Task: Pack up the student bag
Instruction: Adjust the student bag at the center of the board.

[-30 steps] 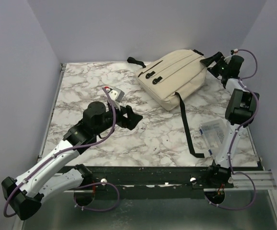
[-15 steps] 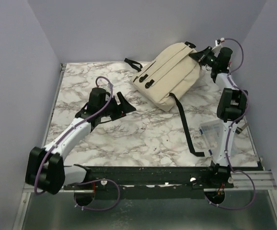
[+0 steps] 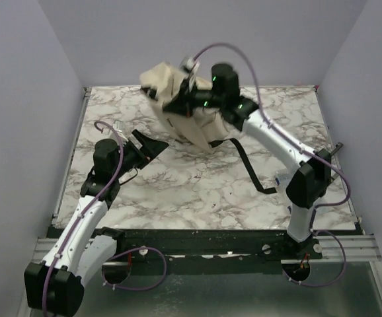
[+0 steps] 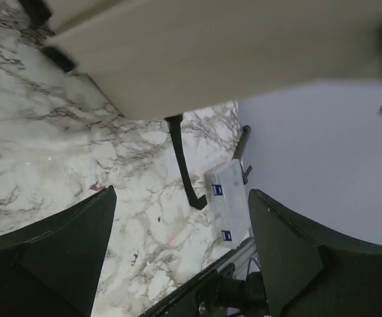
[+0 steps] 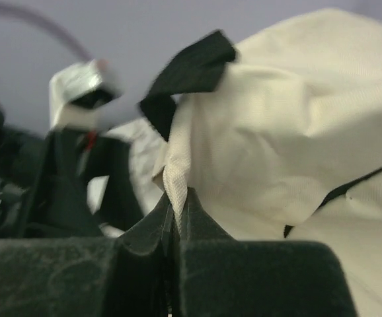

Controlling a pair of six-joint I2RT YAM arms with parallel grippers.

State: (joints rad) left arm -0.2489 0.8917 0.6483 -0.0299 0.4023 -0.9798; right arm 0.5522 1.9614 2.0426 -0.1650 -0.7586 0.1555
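Right hand (image 5: 176, 211) now pinched shut on fabric fold of student bag (image 3: 194, 129). Bag swung from desk's (image 3: 211, 191) far-right corner to far-middle, hoisted, crumpled. Left hand (image 3: 147, 141) fingers apart, empty, over desk's left-middle. Probably repositioning bag for opening.

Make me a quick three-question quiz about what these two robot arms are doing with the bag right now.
1. True or false: the right gripper is shut on a fold of the student bag fabric, with the bag bunched up off the surface.
2. What does the left gripper hold? A: a book. B: a pencil case. C: nothing, its jaws stand open.
3. In one word: the clear plastic box lies nearer which arm's base?

Key: 1 true; 2 C; 3 right.
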